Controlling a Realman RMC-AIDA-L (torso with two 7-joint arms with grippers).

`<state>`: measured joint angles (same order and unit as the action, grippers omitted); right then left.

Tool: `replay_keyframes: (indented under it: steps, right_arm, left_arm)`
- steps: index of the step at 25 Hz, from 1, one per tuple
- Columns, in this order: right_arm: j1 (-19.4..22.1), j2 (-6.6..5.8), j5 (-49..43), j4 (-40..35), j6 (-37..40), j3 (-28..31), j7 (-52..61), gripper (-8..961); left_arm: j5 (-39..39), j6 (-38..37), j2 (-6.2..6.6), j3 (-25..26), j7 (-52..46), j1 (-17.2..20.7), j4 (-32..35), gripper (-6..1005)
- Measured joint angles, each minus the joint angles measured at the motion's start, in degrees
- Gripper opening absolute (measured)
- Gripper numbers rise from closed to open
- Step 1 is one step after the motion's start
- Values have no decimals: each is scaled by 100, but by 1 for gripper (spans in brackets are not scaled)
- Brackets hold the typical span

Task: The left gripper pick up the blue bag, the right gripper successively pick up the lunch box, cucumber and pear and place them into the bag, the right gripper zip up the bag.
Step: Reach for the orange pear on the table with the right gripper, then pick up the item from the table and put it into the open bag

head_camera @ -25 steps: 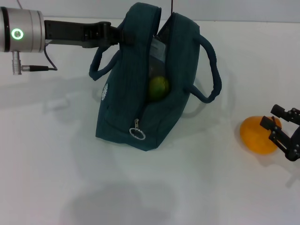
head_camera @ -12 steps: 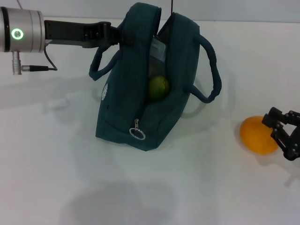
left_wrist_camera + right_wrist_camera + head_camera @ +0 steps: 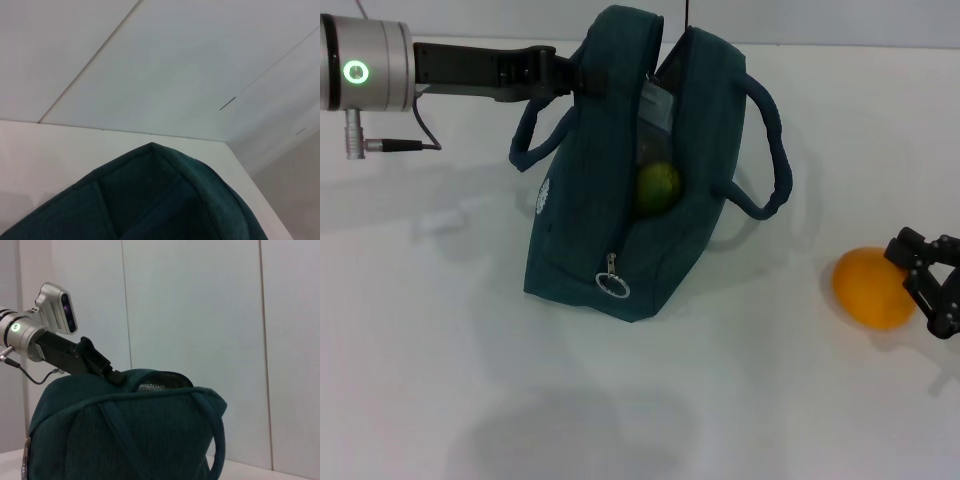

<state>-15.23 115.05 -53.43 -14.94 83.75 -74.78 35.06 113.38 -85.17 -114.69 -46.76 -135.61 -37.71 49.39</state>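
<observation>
Left gripper (image 3: 563, 76) pinched the soft teal fabric blue bag (image 3: 620, 200), holding it upright on the smooth white table (image 3: 440, 350). Right gripper (image 3: 910, 268) had jaws nearly shut against the round orange pear (image 3: 868, 288); pale panelled walls behind.

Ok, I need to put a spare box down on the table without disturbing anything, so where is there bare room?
The widest bare patch is the table in front of the blue bag, toward the robot's left. A smaller strip lies between the bag and the pear. It is crowded by the pear, where the right gripper sits, and at the bag's rim, held by the left gripper.
</observation>
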Motion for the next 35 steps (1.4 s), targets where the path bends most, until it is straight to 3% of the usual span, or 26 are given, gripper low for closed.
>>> replay_keyframes:
  steps: [14, 18, 25, 31, 35]
  right_arm:
    - [-7, -2, -21, 0, 41, 1, 13, 31]
    - [35, -31, 59, 0, 497, 179, 128, 35]
    - [51, -158, 96, -37, 1492, 985, 668, 43]
    - [-495, -198, 92, -296, 1824, 1412, 1164, 49]
    - [-1152, -149, 5, -625, 1768, 1355, 1491, 53]
  left_arm:
    - [0, 0, 0, 0, 0, 0, 0, 103]
    - [0, -23, -6, 0, 0, 4, 1, 103]
    - [-4, -51, -17, -1, 0, 36, 0, 104]
    - [-73, -158, -35, -37, 10, 12, 0, 104]
    - [-89, -262, -36, -30, -25, -61, 5, 104]
